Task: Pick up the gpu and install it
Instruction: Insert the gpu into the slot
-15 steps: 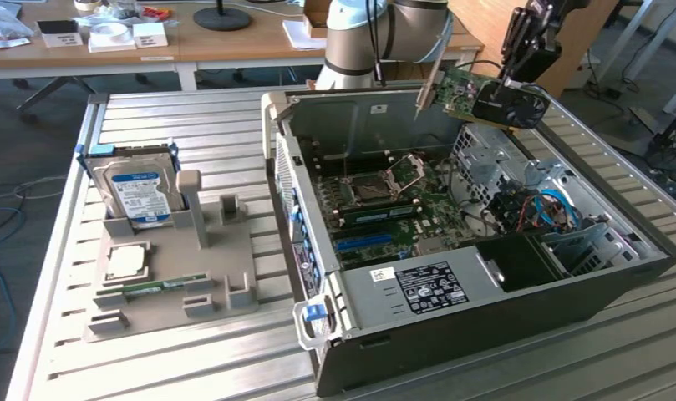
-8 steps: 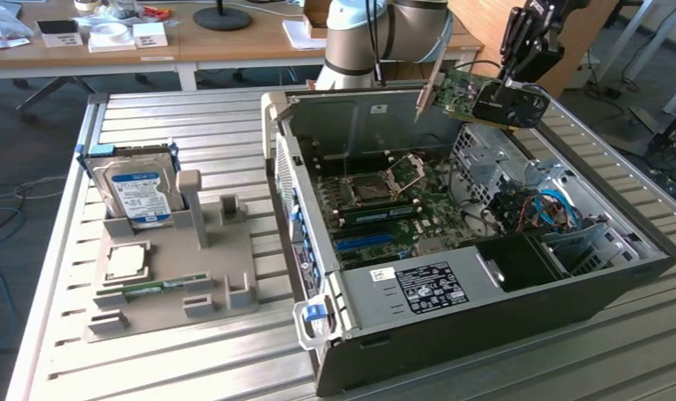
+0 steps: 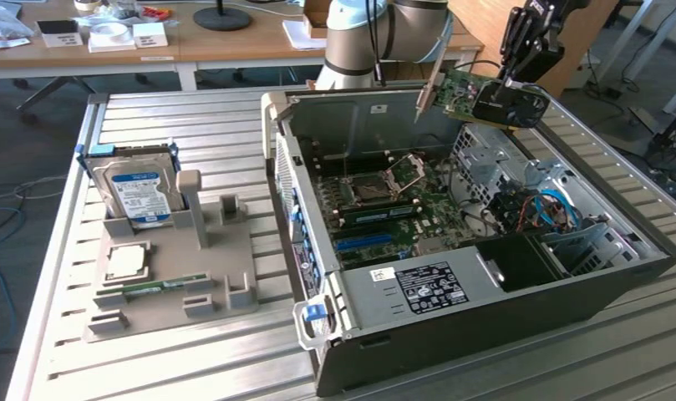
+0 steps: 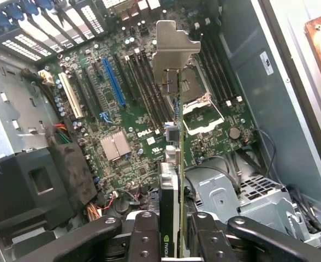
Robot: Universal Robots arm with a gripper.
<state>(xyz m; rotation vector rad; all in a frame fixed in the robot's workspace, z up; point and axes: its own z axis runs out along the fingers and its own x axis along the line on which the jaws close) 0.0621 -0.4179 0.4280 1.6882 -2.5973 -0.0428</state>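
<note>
Pick-up done | my black gripper (image 3: 507, 83) clenched the flat green fan-cooled gpu (image 3: 460, 88) | above open grey computer case (image 3: 360, 117), not yet installed.

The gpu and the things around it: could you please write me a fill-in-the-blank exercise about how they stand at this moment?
1. The tool holds the gpu ___ the open computer case.
2. The hard drive stands in the grey holder on the exterior view's ___.
3. In the wrist view, the long slot on the motherboard is coloured ___.
Missing words: above; left; blue.
</note>
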